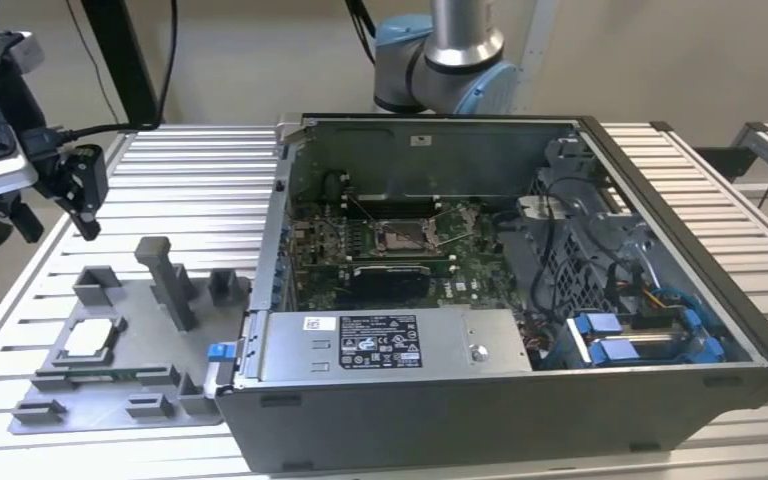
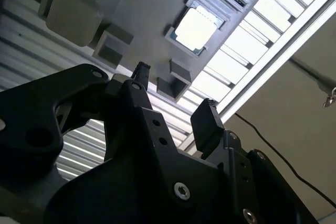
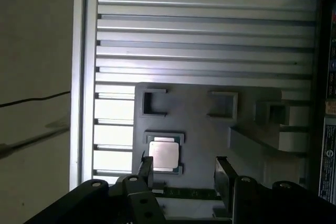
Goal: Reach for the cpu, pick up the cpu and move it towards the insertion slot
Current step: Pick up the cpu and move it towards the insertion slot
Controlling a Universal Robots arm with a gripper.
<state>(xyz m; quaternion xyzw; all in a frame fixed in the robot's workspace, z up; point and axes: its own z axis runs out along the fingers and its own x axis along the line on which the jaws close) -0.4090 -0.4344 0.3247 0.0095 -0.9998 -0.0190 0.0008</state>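
Black hand (image 3: pixel 184 167) open, empty, above cpu (image 3: pixel 164 154)

cpu (image 1: pixel 87 341) on grey fixture (image 1: pixel 115 402), hand (image 1: pixel 61 232) apart above, computer case (image 1: pixel 491 415) beside

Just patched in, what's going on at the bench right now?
The arm's gripper hangs open above the grey fixture plate, holding nothing. The cpu lies flat in its recess on that plate, untouched and apart from the fingers. The insertion slot is inside the open computer case, to the exterior view's right of the plate.
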